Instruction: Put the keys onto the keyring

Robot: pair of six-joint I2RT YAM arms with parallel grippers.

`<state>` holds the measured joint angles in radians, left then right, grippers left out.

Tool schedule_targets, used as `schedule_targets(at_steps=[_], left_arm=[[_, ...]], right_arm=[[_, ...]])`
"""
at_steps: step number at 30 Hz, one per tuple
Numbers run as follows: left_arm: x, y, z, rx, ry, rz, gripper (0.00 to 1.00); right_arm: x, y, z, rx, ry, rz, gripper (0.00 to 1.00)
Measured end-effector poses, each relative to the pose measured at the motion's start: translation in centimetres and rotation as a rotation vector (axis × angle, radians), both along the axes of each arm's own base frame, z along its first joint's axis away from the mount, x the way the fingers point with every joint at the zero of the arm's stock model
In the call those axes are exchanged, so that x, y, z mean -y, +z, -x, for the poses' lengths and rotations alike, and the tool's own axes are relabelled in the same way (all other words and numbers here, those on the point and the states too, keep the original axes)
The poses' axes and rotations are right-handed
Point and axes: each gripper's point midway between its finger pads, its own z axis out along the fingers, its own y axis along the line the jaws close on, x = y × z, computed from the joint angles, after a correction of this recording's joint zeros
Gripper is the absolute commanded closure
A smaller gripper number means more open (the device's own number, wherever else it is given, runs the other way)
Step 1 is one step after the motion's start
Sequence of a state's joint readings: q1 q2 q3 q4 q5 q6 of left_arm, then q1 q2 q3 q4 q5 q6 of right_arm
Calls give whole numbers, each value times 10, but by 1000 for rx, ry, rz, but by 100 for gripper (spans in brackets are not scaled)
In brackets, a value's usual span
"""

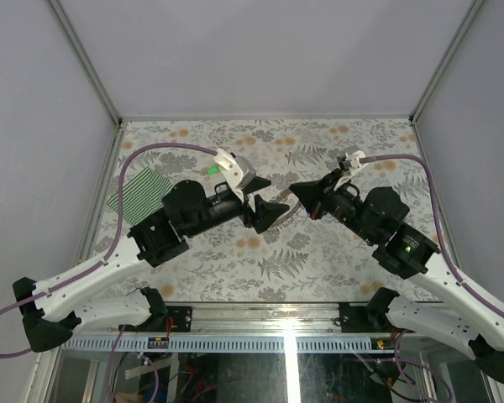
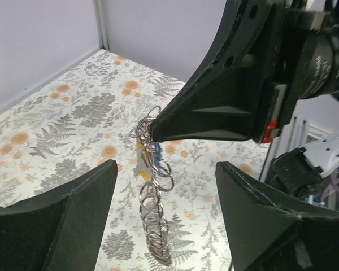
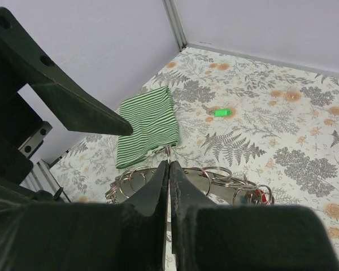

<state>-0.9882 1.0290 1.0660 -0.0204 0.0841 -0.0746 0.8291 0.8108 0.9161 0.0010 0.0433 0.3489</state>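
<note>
The keyring is a chain of thin metal rings hanging from my right gripper, which is shut on one ring at its top. In the left wrist view the right gripper comes in from the upper right. Yellow and blue keys hang on the chain just under it. A red key shows among the rings in the right wrist view. A green key lies loose on the table. My left gripper is open, its fingers either side of the hanging chain and apart from it.
A green-and-white striped cloth lies at the table's left edge, with the green key to its right. Both grippers meet above the middle of the floral table. Walls enclose the back and sides.
</note>
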Motion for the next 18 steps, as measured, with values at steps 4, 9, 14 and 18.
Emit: schedule_targets(at_steps=[4,9,14,18], left_arm=[[3,-14,-4,28,7,-54,34],[8,-37,-7,49,-4,-137,44],[9,-54,-9,59,-9,-202,61],[7,-63,-11,66,-3,-232,75]], right_arm=[[1,-1,-1,-13,-9,-8,100],[1,0,0,-27,-9,-25,100],[1,4,2,-37,-8,-49,100],[2,6,4,-46,-4,-67,100]])
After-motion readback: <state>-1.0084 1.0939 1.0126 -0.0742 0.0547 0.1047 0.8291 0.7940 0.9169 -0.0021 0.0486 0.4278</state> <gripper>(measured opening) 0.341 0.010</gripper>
